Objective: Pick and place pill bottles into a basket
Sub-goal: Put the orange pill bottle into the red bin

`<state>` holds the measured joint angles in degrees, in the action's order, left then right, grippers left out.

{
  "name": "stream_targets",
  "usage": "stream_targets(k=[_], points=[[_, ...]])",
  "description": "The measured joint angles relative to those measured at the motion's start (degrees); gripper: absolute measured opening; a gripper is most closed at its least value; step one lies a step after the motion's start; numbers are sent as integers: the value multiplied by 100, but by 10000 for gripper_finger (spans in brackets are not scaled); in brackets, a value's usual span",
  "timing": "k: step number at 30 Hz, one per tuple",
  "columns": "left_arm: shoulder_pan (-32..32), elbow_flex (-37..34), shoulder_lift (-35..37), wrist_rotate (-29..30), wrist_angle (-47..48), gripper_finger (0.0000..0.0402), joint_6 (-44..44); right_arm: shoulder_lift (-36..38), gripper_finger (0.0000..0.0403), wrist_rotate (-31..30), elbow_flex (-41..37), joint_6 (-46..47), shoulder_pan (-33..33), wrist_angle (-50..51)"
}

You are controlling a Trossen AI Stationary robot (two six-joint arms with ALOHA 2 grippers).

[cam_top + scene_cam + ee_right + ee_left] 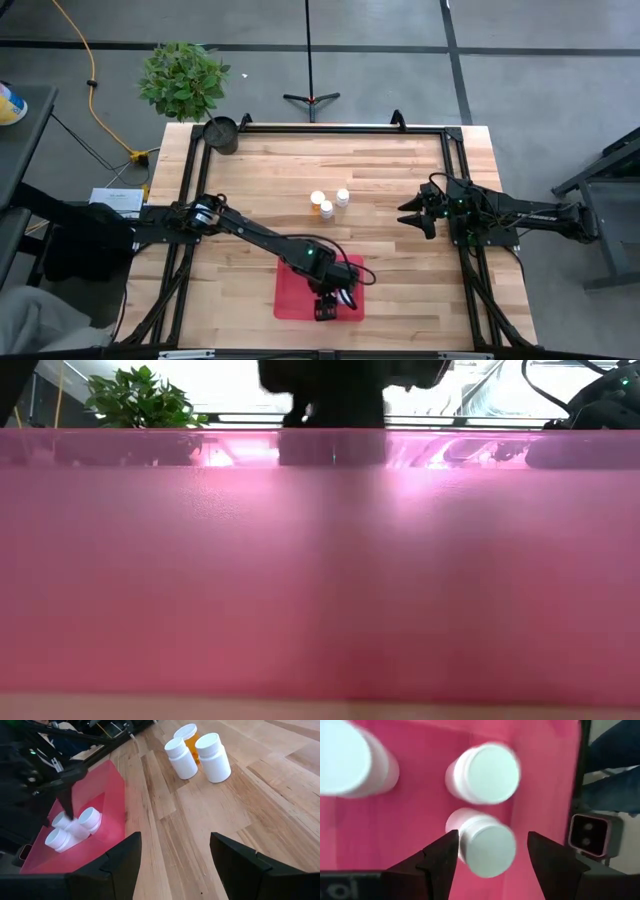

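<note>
The red basket (292,300) sits near the table's front edge and fills the low view (320,560). Three white-capped pill bottles stand upright in it (487,772) (350,760), also seen from the right wrist (90,817). My left gripper (492,835) points steeply down into the basket (325,305), open, with its fingers on either side of the third bottle (487,847). Three more bottles stand together at mid-table (330,200): two white (182,757) (215,757) and one amber (189,732). My right gripper (412,214) waits open at the right edge (175,840). My left gripper comes at the bottle from above, along its length. One finger (445,852) stands right against the bottle's side (462,837); whether it touches, I cannot tell. A gap shows between the cap and the other finger (545,855). The bottle rests on the basket floor.
A potted plant (183,78) in a dark round pot (220,133) stands at the table's far left corner. A black frame rail (320,128) runs round the table. A small camera (592,835) sits just past the basket's near wall. Bare wood lies between the basket and the mid-table bottles.
</note>
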<state>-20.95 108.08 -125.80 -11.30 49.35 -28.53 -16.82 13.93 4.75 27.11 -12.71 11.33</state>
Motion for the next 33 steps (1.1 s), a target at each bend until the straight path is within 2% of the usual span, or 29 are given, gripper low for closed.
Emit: stream_targets(k=[7, 18, 25, 30, 33], points=[[0, 457, 7, 278, 101, 271, 310, 0, 226, -2, 0, -7, -2, 0], [-2, 1375, 7, 1243, 1306, 271, 768, 0, 226, 0, 0, -6, -2, 1], [166, 2149, 7, 2184, 2077, 271, 275, 0, 226, -2, 0, -7, 0, 0], [413, 2657, 5, 2405, 2719, 271, 259, 0, 226, -2, 0, 2, -2, 0], [580, 2623, 152, 2446, 2874, 271, 177, 0, 226, -1, 0, 4, -2, 2]])
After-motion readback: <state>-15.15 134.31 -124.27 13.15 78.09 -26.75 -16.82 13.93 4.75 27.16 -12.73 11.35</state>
